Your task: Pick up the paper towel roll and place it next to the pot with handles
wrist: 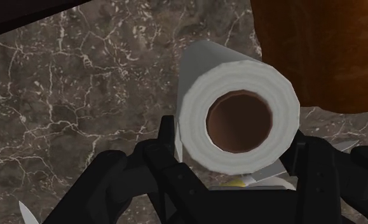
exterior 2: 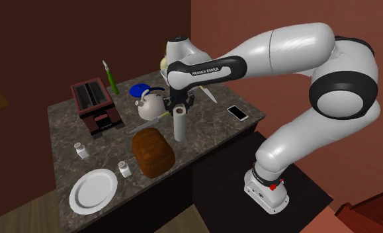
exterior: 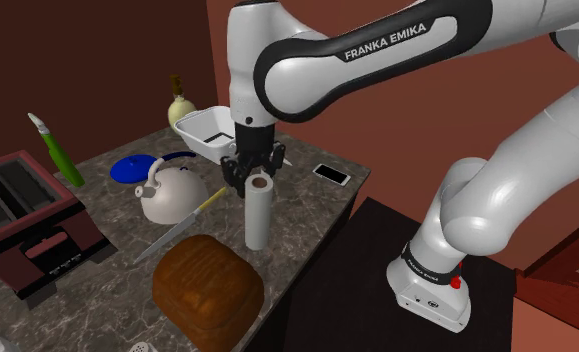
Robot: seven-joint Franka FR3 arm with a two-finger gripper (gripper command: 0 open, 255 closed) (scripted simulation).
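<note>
Fingers (wrist: 303,159) clenched on top of upright paper towel roll (exterior: 258,218) on bench (exterior: 302,195); gripper (exterior: 258,180) directly overhead, likely for a straight lift

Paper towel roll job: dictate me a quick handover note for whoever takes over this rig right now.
Gripper: right at the top of the paper towel roll; I cannot tell whether it has a grip.
Roll: upright, apparently standing on the marble counter, near the white kettle and the brown loaf.
Pot with handles: white, at the counter's far edge beyond the roll.
Done: gripper is at the roll.
Left: confirm the grasp, lift, set the roll next to the pot.
</note>
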